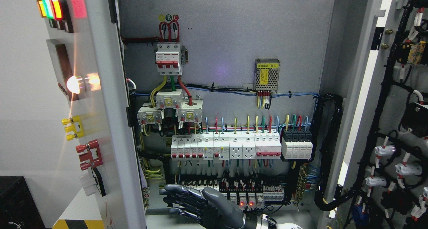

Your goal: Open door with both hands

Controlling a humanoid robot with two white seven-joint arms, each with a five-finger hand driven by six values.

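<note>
right hand [197,202] sits lowest and nearest, arm coming in from bottom right, fingers spread loose toward the left and holding nothing. both doors look swung wide already, left door [100,105] and right door [394,122], with the breaker rows [227,147] behind fully exposed, so i'd say basically done.

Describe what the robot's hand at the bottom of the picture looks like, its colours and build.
Only one hand shows, the right hand, entering from the lower right. It is dark grey, nearly black, with a smooth rounded back and slim, segmented fingers jointed like a human's. At the wrist a dark cuff meets a glossy white forearm shell. No cables or markings can be made out on it.
</note>
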